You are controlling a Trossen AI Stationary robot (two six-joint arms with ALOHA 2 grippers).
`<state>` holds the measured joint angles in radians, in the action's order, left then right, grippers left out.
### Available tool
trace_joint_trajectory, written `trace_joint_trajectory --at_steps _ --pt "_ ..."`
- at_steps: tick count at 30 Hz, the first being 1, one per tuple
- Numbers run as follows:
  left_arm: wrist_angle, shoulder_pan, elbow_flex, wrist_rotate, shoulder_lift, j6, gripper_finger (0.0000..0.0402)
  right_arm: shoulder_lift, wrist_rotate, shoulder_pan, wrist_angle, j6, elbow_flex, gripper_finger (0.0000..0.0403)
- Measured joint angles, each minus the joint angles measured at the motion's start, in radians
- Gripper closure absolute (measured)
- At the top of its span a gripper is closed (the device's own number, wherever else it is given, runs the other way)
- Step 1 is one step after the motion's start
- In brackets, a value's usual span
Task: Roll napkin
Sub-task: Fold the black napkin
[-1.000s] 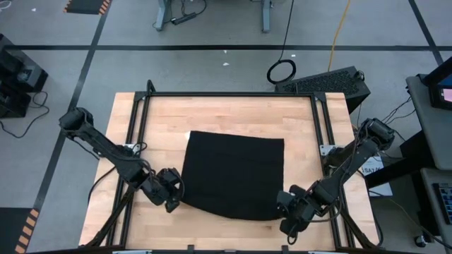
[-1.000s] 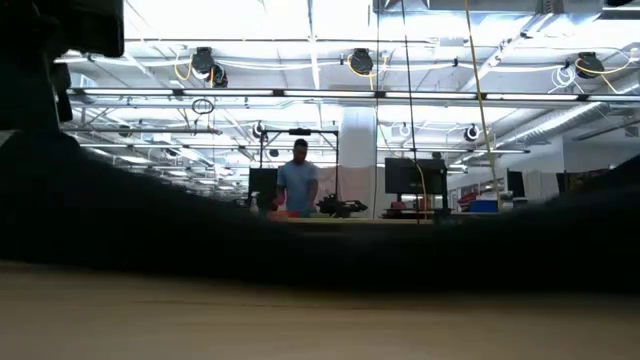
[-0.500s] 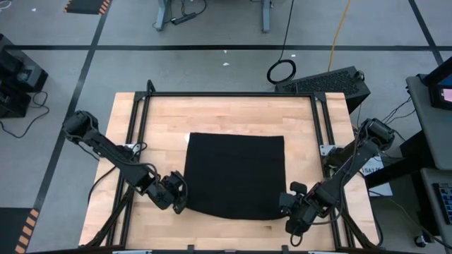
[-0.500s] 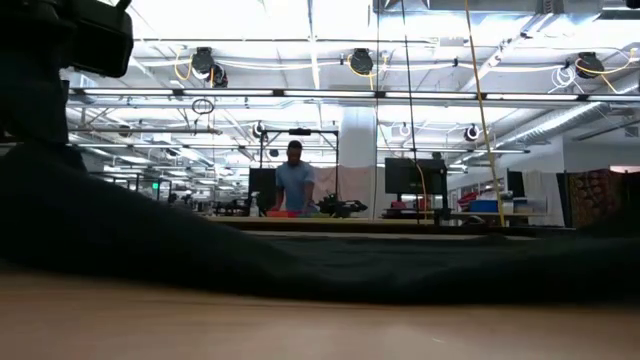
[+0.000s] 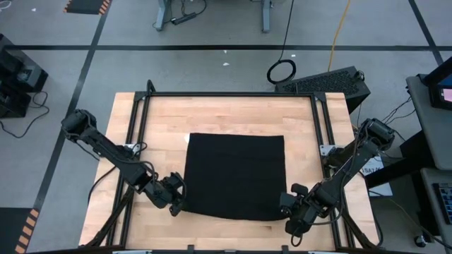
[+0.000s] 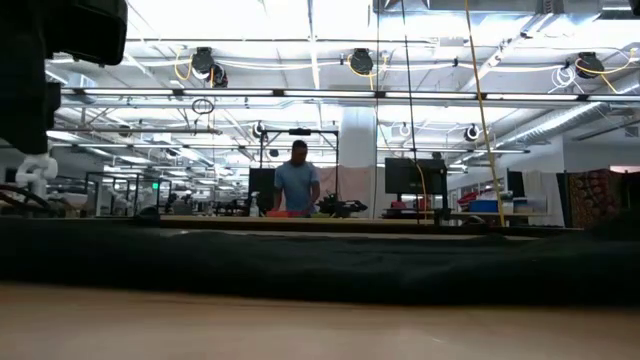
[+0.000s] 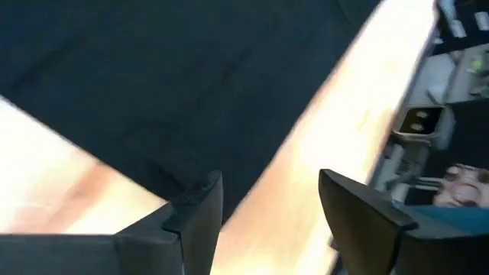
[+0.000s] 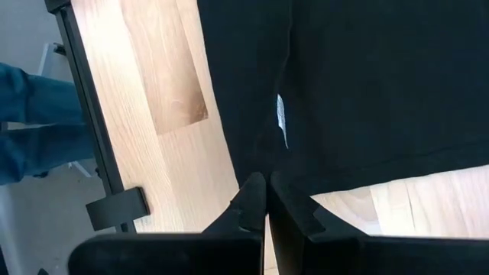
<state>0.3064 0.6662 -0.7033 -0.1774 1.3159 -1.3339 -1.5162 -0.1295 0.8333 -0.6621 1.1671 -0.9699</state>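
The black napkin (image 5: 234,176) lies spread on the wooden table (image 5: 162,120), and its white tag (image 8: 280,118) shows near the near right corner. My left gripper (image 5: 176,202) hovers open over the napkin's near left corner (image 7: 172,179), which rests on the wood with nothing between the fingers (image 7: 202,200). My right gripper (image 5: 286,206) is shut on the napkin's near right corner. In the low view the napkin (image 6: 320,265) is a low dark band across the table. My right gripper pinches the napkin's near right corner (image 8: 269,169) between its two fingers, which come from above and slant down. A ridge of cloth runs up to the fingertips, so the corner sits slightly raised. The rest of the napkin lies flat on the table.
Black metal rails (image 5: 138,127) frame the table's sides and far edge. Bare wood lies on all sides of the napkin. A black keyboard-like unit (image 5: 325,81) sits beyond the far right corner. A person (image 6: 297,180) stands far off in the room.
My left gripper has opened and let go of the napkin's near left corner, and its wrist has rolled a little. The near edge, held up at both ends a second ago, has dropped at the left end. The napkin now lies flat except at its near right corner.
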Motion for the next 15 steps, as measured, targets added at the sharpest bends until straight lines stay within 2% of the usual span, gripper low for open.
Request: trace_joint_trajectory --at_steps 4,7,12,15 --pt "0.011 -0.012 0.003 0.002 0.008 0.06 0.0196 0.0 0.0 0.0 0.001 0.0 0.0 0.0403" --pt "0.028 -0.012 0.029 0.026 0.017 0.037 0.0216 0.0 0.0 0.0 0.0 0.0 0.0 0.0403" --pt "0.044 -0.014 0.088 0.057 0.02 -0.231 0.0232 0.0 0.0 0.0 0.008 0.015 0.0 0.0403" --pt "-0.031 -0.014 0.105 0.081 0.02 -0.322 0.0232 0.0 0.0 0.0 0.009 0.023 0.0 0.0403"
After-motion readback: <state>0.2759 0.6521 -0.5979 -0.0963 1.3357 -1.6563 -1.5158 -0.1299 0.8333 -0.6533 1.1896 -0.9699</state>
